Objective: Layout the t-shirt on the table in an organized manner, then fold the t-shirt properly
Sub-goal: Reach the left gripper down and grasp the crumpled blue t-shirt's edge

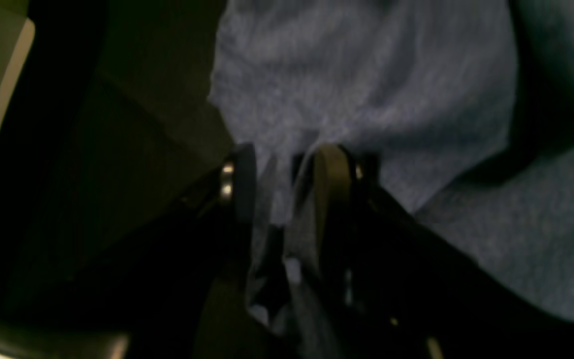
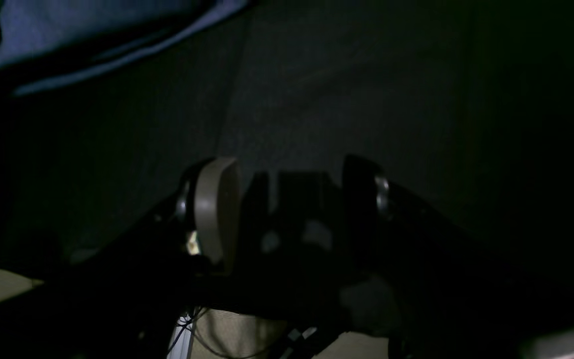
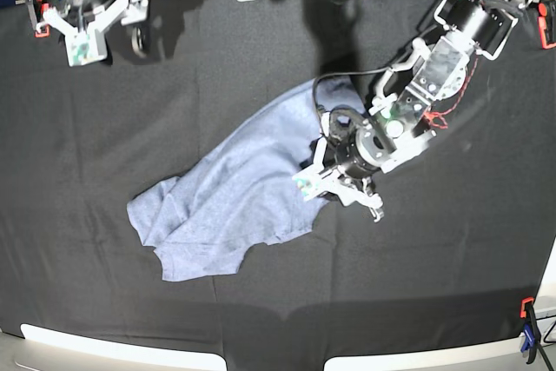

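Observation:
The blue-grey t-shirt [image 3: 234, 197] lies crumpled and slanted on the black table [image 3: 130, 119], with no lettering showing. My left gripper [image 3: 314, 182] is at the shirt's right edge. In the left wrist view the left gripper [image 1: 287, 172] has its fingers close together above the t-shirt [image 1: 366, 80], with no cloth pinched between them. My right gripper [image 3: 84, 41] hovers open and empty at the far left corner, away from the shirt. In the right wrist view the right gripper [image 2: 287, 194] is wide open over bare table [image 2: 366, 75], with a shirt edge [image 2: 92, 30] at the top left.
Orange clamps [image 3: 36, 10] [image 3: 546, 23] sit at the far corners and a blue and orange clamp [image 3: 527, 332] at the near right corner. A white rim [image 3: 113, 349] runs along the near edge. Cables and equipment lie beyond the far edge.

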You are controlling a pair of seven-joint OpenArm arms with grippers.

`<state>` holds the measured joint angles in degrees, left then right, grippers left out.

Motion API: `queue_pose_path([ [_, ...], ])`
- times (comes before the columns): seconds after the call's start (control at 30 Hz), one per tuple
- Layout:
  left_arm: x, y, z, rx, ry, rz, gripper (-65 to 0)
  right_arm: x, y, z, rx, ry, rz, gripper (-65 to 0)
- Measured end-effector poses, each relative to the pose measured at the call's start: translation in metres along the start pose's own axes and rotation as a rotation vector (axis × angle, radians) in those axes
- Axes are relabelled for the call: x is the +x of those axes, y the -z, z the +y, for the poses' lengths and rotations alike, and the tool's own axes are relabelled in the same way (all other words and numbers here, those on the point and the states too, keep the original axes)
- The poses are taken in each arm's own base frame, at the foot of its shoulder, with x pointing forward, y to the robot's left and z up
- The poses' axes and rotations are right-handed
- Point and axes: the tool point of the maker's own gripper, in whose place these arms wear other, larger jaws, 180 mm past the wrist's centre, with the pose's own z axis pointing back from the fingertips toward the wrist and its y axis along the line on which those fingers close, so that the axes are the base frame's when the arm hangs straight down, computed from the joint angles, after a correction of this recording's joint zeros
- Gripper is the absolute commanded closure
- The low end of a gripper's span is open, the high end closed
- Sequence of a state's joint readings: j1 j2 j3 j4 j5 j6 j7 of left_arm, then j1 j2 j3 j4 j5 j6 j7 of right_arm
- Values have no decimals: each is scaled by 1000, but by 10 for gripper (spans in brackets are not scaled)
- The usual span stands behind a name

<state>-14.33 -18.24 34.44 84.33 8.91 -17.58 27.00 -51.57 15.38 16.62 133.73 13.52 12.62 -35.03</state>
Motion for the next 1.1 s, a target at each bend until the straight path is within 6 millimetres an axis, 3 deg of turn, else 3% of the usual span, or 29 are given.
queue_pose_path([
  [0.1,2,0,2,2,1,-3,-182,-1,0,0,0,0,4,-323],
  [0.3,24,1,13,-17,-88,-75,-182,-1,0,0,0,0,4,-323],
  [0.67,10,2,5,-34,-96,-27,-181,-1,0,0,0,0,4,-323],
  [0.87,-23,10,-1,-50,-118,59,-180,-1,0,0,0,0,4,-323],
  [0.93,-23,11,-1,-51,-119,59,-141,-1,0,0,0,0,4,-323],
  [1.07,-21,11,-2,-52,-121,55,0,-1,0,0,0,0,4,-323],
  [1.1,-21,11,-1,-52,-121,54,0,-1,0,0,0,0,4,-323],
])
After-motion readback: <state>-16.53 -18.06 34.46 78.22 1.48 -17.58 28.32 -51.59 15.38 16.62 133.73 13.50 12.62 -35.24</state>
